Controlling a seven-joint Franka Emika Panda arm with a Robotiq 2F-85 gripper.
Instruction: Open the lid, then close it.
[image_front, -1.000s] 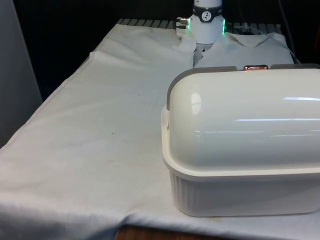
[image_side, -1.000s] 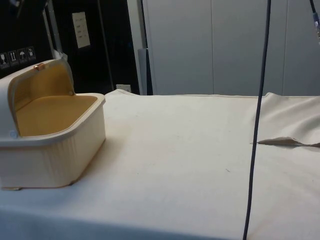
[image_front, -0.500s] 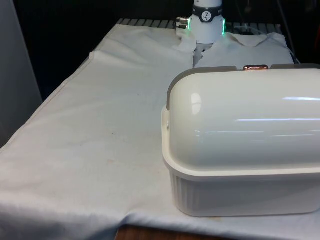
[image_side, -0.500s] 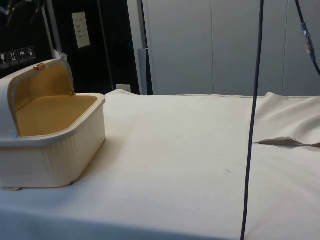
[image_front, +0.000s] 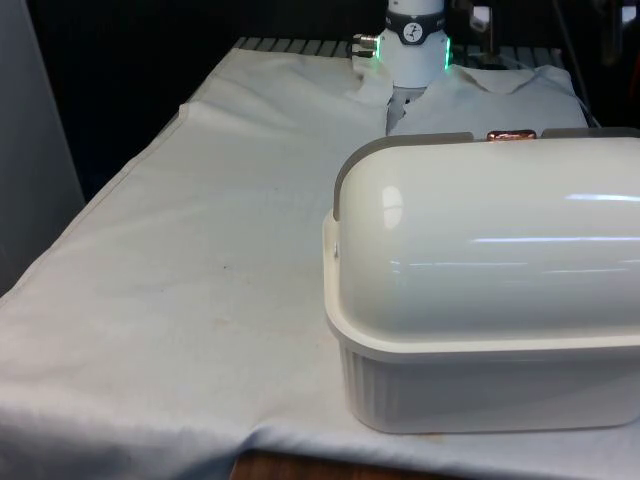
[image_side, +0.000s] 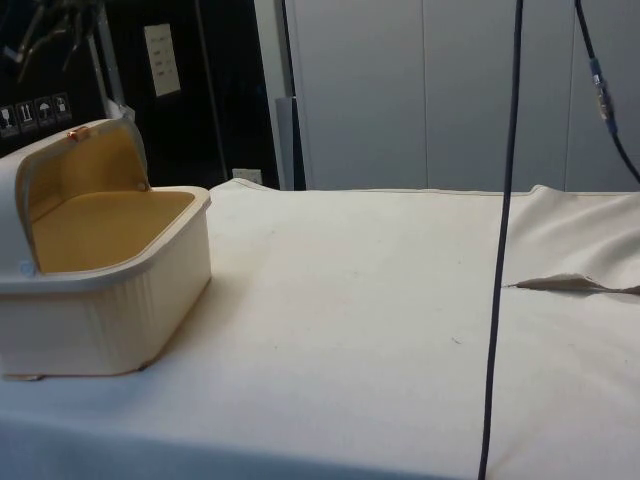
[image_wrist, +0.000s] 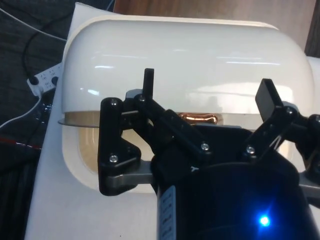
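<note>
A white bread box (image_front: 480, 300) stands at the front view's right, near the table's front edge. Its domed roll lid (image_front: 490, 235) is rolled back, and the side view looks into the open yellowish interior (image_side: 105, 225). A small copper handle (image_front: 511, 134) sits on the lid's upper edge (image_side: 78, 133). My gripper (image_wrist: 207, 90) hangs open above the box, with the copper handle (image_wrist: 200, 118) below and between its fingers and nothing held. The side view has the gripper (image_side: 48, 35) high above the box, apart from the lid.
White cloth (image_front: 230, 240) covers the table, with free room on the front view's left. A black cable (image_side: 503, 240) hangs down across the side view. A cloth fold (image_side: 570, 284) lies at the side view's right. The arm's base (image_front: 415, 45) stands at the table's far end.
The gripper has come into the side view's top corner above the box. The hanging cable has shifted slightly. The box and its lid have not moved.
</note>
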